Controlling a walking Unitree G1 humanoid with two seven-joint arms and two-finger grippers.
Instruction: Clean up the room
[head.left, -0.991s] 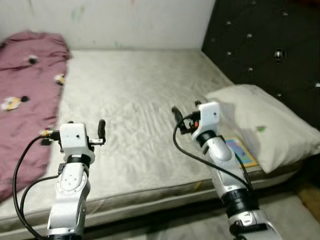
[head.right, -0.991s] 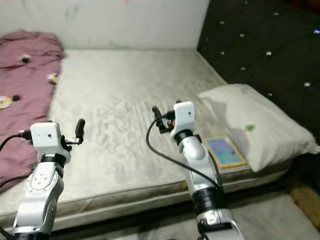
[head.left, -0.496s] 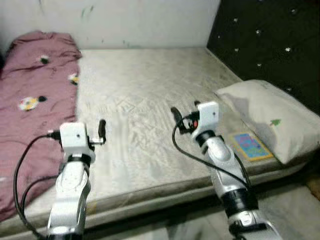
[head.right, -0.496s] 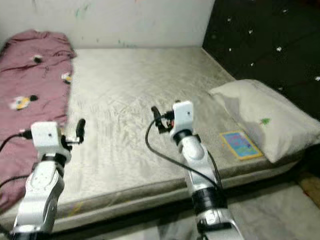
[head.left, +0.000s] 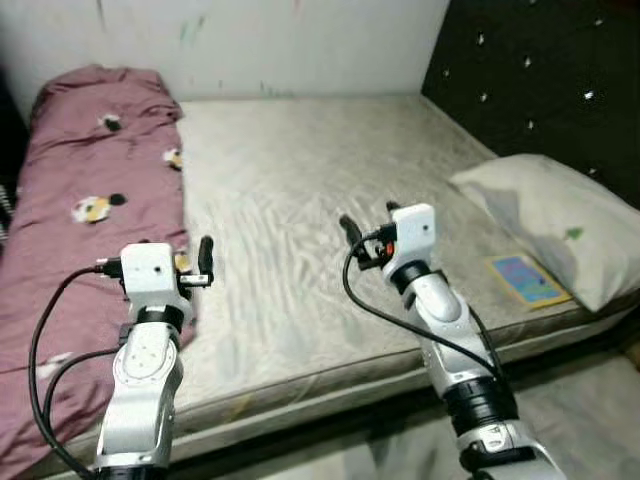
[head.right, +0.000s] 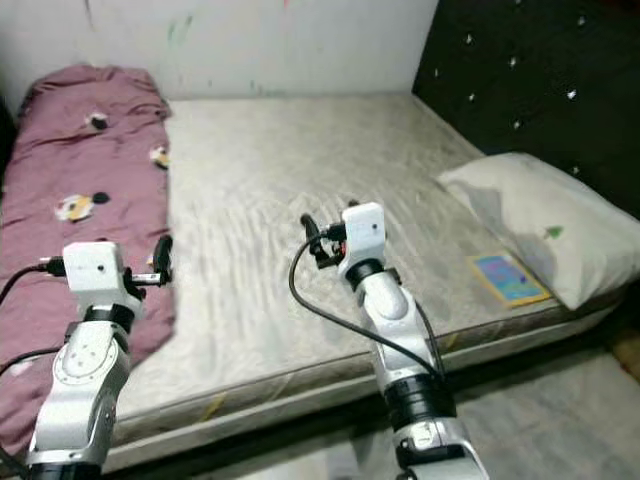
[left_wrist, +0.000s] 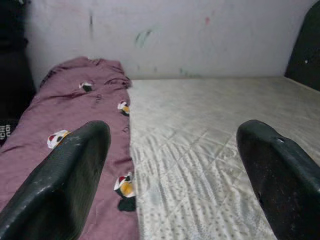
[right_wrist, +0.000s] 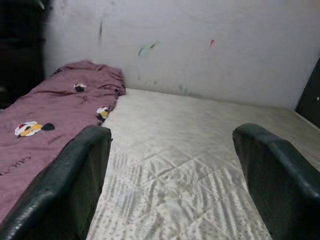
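A maroon blanket (head.left: 90, 200) with cartoon prints lies crumpled along the left side of a bare grey mattress (head.left: 300, 170). At the right end rests a white pillow (head.left: 550, 215), with a small colourful book (head.left: 525, 278) flat on the mattress just in front of it. Both arms are raised over the near edge of the bed. My left gripper (left_wrist: 175, 140) stands open with nothing between its fingers, level with the blanket's edge. My right gripper (head.left: 370, 222) is open too, holding nothing, above the middle of the mattress and left of the book.
A black tufted headboard (head.left: 540, 80) rises behind the pillow. A white wall (head.left: 300, 40) with paint marks runs along the far side of the bed. Grey floor (head.left: 590, 400) lies at the lower right, and something dark (left_wrist: 12, 75) stands beyond the blanket.
The camera has swung left: pillow and book now sit farther right in the picture and more of the blanket shows. Both arms hold the same pose, fingers still open.
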